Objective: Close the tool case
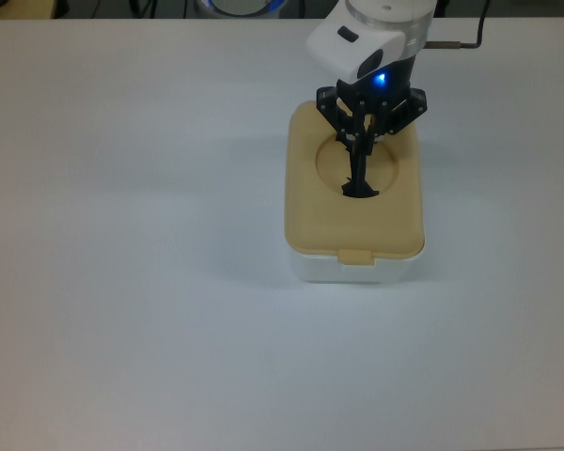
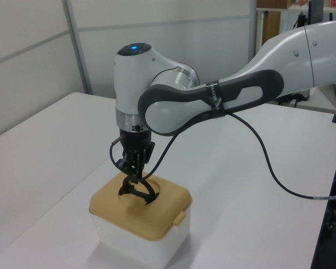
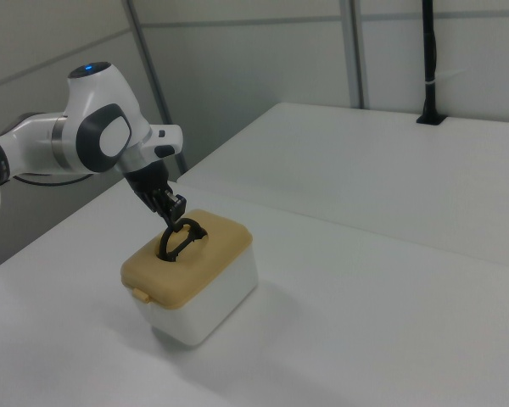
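hand [image 1: 361,150] clamped on black handle [image 1: 359,178] of tan lid [image 1: 354,225], seated flat on white tub [image 1: 355,270].

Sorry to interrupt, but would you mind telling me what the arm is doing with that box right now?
The Franka arm's gripper is shut on the black handle that stands up from the round recess of the tan-beige plastic lid. The lid sits flat on the small white rectangular plastic tub, edges lined up, with its front latch tab hanging over the tub's wall. Whether the latch has clicked shut cannot be seen. Nothing else is on the white table.
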### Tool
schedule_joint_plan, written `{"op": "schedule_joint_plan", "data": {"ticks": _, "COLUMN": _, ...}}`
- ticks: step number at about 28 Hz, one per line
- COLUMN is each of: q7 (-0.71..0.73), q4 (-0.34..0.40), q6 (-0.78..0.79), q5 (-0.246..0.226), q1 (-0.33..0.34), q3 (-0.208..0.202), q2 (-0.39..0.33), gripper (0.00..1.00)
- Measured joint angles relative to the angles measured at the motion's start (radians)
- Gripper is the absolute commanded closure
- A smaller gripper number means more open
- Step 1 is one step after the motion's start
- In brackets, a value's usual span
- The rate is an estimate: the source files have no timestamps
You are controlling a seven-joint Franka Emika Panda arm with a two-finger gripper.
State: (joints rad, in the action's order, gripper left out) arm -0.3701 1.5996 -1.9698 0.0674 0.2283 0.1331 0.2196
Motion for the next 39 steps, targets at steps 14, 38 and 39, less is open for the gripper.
{"op": "schedule_joint_plan", "data": {"ticks": 14, "q7": 0.002, "q4": -0.036, "q6": -0.005, "q5": 0.002, "q1": -0.001, "q3": -0.009, "q2": 0.004, "gripper": 0.00}}
{"op": "schedule_joint_plan", "data": {"ticks": 38, "q7": 0.227, "q4": -0.072, "q6": 0.406, "q5": -0.058, "q1": -0.270, "q3": -0.031, "q2": -0.224, "gripper": 0.00}}
{"op": "schedule_joint_plan", "data": {"ticks": 39, "q7": 0.227, "q4": -0.072, "q6": 0.409, "q5": -0.058, "q1": -0.280, "q3": -0.031, "q2": -0.230, "gripper": 0.00}}
